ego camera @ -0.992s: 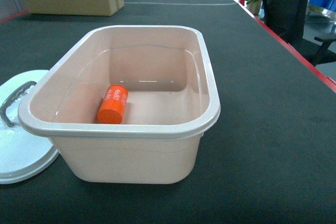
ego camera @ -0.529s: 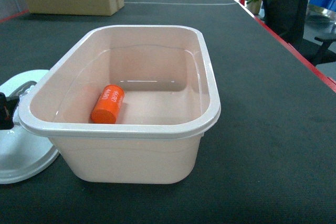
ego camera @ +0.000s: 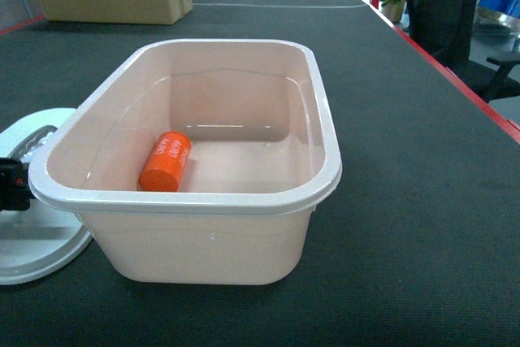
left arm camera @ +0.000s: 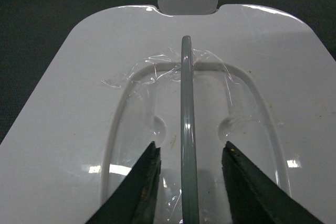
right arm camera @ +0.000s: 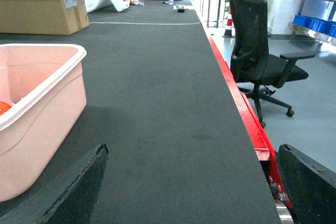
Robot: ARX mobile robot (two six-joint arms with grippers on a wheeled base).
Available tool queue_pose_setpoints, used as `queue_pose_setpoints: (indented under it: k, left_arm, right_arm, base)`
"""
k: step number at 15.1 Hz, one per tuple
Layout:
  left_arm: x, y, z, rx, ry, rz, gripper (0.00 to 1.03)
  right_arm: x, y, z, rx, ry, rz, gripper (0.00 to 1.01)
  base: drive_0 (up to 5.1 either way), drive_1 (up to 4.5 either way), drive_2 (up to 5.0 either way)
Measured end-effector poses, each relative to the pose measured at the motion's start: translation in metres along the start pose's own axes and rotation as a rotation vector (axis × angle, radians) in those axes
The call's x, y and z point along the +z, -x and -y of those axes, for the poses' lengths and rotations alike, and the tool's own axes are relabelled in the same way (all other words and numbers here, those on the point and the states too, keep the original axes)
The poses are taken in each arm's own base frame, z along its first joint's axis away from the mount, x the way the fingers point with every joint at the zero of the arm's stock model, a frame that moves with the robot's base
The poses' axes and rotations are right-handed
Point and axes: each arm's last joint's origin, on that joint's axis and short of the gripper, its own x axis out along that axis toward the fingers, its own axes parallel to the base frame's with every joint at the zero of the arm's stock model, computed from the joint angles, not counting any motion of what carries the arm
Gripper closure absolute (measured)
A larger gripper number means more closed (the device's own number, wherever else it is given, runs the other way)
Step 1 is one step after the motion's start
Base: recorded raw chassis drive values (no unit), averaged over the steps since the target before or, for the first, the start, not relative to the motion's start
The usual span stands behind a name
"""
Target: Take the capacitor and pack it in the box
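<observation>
The small orange cylindrical capacitor (ego camera: pixel 165 162) lies in the pale pink plastic tub (ego camera: pixel 244 205). The left wrist view shows the left tool (left arm camera: pixel 187 158) closing, straddling the white lid's (left arm camera: pixel 68 103) grey handle (left arm camera: pixel 186 114); the right tool (right arm camera: pixel 191 182) spreads wide, fingertips cut off.

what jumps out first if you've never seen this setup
The bright orange capacitor lying on its side in the near left of the pale pink box, mid-table in the head view, draws the eye first. Next is the white lid lying left of the box, where the closing left gripper straddles its upright grey handle.
</observation>
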Motion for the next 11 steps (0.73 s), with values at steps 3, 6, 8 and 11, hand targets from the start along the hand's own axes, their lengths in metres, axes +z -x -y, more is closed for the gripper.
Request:
queue_pose_setpoints:
  k: [3, 6, 8, 11]
  left_arm:
    - [0.0, -0.001, 0.002, 0.011, -0.001, -0.006, 1.0]
    - [0.0, -0.001, -0.001, 0.025, 0.009, -0.01, 1.01]
    - [0.001, 0.0, -0.005, 0.039, 0.017, -0.018, 1.01]
    - [0.021, 0.009, -0.024, 0.126, 0.092, -0.036, 1.01]
  right_arm:
    - [0.0, 0.0, 0.0, 0.0, 0.0, 0.0, 0.03]
    - [0.0, 0.0, 0.0, 0.0, 0.0, 0.0, 0.03]
    - [0.0, 0.0, 0.0, 0.0, 0.0, 0.0, 0.03]
    - [0.0, 0.0, 0.0, 0.0, 0.0, 0.0, 0.03]
  base:
    - [0.0, 0.0, 0.0]
    - [0.0, 0.0, 0.0]
    - [0.0, 0.0, 0.0]
    - [0.0, 0.0, 0.0]
